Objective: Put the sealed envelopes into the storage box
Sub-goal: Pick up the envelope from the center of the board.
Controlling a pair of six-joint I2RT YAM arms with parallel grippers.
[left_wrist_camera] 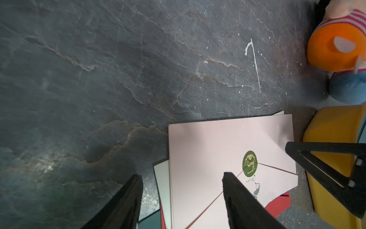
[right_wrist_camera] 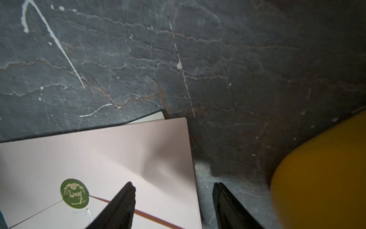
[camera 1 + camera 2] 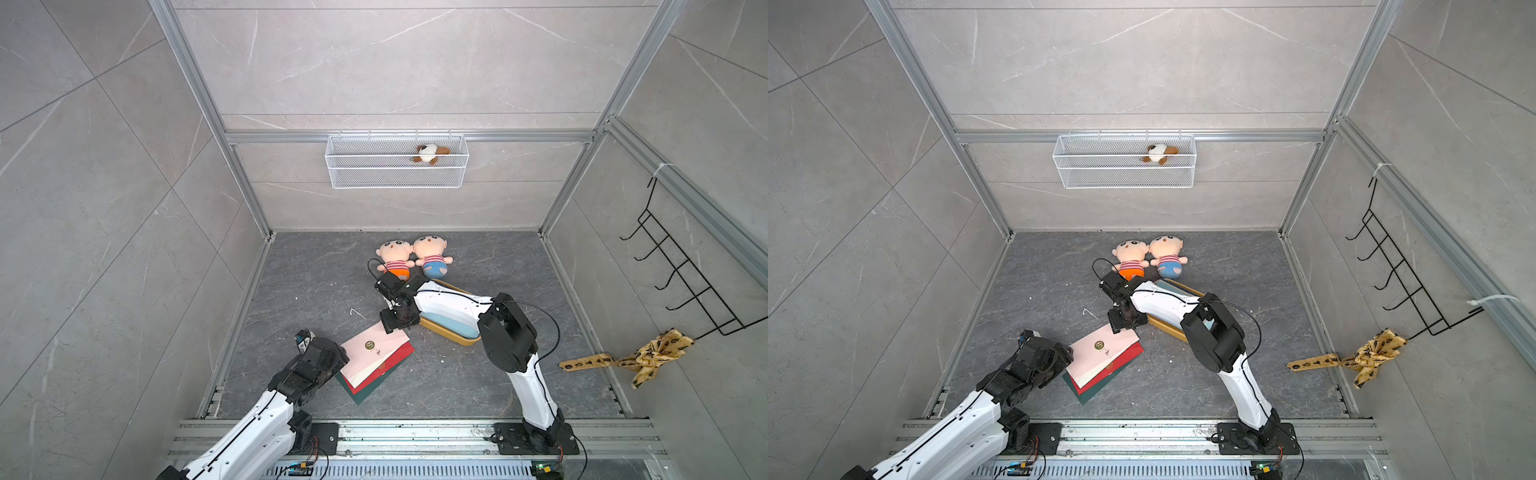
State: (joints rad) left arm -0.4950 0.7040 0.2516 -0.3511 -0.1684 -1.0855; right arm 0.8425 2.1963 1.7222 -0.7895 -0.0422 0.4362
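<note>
A fanned stack of sealed envelopes (image 3: 374, 361) lies on the dark floor in both top views. The pink top one (image 1: 217, 142) bears a green round seal (image 1: 250, 163); red (image 3: 401, 356) and dark green (image 3: 360, 392) ones show beneath. The mustard storage box (image 3: 451, 337) stands just right of the stack, light blue inside (image 3: 451, 324), largely hidden under my right arm. My left gripper (image 1: 182, 178) is open, straddling the stack's near-left edge. At the pink envelope's far corner my right gripper (image 2: 173, 185) is open, one finger over the paper, one over the floor.
Two plush dolls (image 3: 395, 259) (image 3: 432, 257) lie behind the box. A white wire basket (image 3: 397, 160) with a small plush hangs on the back wall. On the right wall are a black hook rack (image 3: 681, 274) and a yellow patterned cloth (image 3: 648, 357).
</note>
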